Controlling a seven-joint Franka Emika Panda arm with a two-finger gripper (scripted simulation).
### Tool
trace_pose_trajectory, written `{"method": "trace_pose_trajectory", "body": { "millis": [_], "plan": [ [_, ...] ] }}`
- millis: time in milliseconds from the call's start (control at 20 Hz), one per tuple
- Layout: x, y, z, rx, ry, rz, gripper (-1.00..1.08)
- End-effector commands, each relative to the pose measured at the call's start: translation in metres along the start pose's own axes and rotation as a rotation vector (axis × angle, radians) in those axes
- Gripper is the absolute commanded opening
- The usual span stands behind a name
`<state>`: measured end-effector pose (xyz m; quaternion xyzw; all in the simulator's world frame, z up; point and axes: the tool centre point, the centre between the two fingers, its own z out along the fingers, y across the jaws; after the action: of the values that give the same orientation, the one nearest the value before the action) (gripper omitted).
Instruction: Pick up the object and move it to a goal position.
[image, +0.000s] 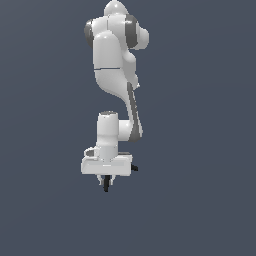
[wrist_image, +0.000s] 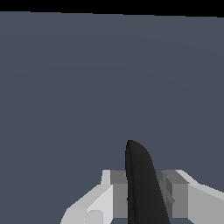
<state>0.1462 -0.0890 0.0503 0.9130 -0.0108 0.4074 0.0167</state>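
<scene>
The white arm hangs in the middle of the exterior view with its gripper (image: 106, 181) pointing down. A thin black piece of the object (image: 106, 188) sticks out below the short fingers. In the wrist view the object (wrist_image: 138, 168) is a dark, rounded, tapering shape standing between the two grey pads (wrist_image: 117, 194). The gripper (wrist_image: 143, 199) is shut on it, with a pad against each side. The object's handles and red tip are hidden. It touches no surface that I can see.
Plain dark grey-blue ground fills both views around the arm. A small black part (image: 134, 168) juts from the side of the white hand.
</scene>
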Motion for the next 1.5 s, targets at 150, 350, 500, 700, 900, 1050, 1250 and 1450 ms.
{"method": "trace_pose_trajectory", "body": {
  "millis": [150, 350, 500, 700, 900, 1050, 1250, 1450],
  "plan": [
    [0.041, -0.026, -0.022, 0.002, 0.006, 0.002, -1.00],
    [0.076, -0.050, -0.040, 0.004, 0.008, 0.004, -1.00],
    [0.103, -0.069, -0.055, 0.004, 0.008, 0.005, -1.00],
    [0.138, -0.092, -0.073, 0.005, 0.009, 0.006, -1.00],
    [0.169, -0.112, -0.089, 0.005, 0.009, 0.005, -1.00],
    [0.190, -0.126, -0.099, 0.004, 0.009, 0.004, -1.00],
    [0.213, -0.141, -0.111, 0.002, 0.008, 0.002, -1.00],
    [0.232, -0.153, -0.120, 0.001, 0.007, 0.000, -1.00]
  ]
}}
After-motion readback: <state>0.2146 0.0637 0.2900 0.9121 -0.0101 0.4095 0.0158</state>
